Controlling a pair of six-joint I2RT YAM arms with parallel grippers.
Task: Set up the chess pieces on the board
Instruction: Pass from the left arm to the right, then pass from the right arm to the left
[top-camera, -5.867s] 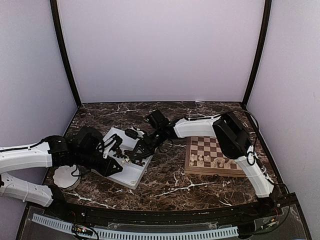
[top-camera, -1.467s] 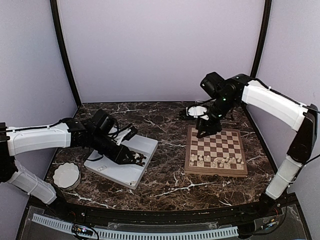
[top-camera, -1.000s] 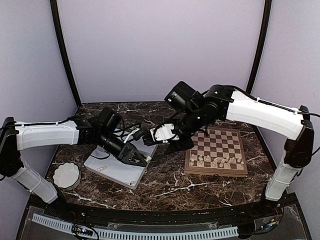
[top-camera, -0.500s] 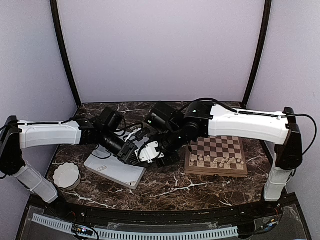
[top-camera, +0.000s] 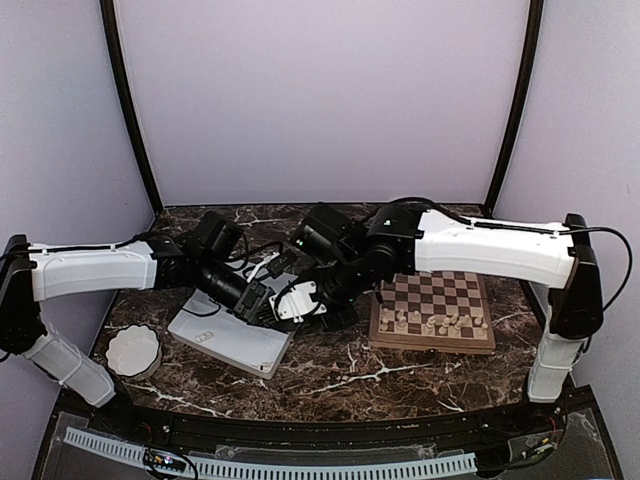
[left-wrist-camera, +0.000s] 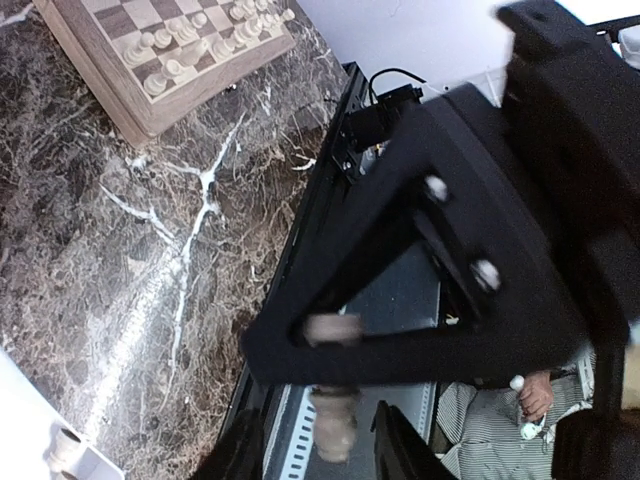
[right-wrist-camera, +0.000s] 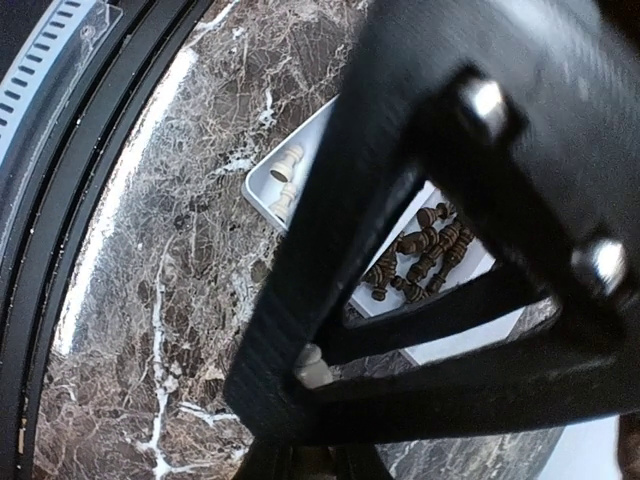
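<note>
Both arms are meeting over the right end of the white tray (top-camera: 232, 340), just left of the board (top-camera: 432, 308). A pale chess piece (left-wrist-camera: 335, 425) is hanging between the left jaws, which are standing narrowly apart with a gap on each side. The right jaws are pinching its base. Dark pieces (right-wrist-camera: 420, 255) are lying in the tray, and pale ones (top-camera: 428, 322) are standing on the board's 2 near rows.

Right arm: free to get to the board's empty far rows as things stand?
Probably yes. The right gripper sits over the tray's corner beside the board, bare marble between. Visible far rows look empty; pale pieces fill only the near two. The left gripper crowds it.
</note>
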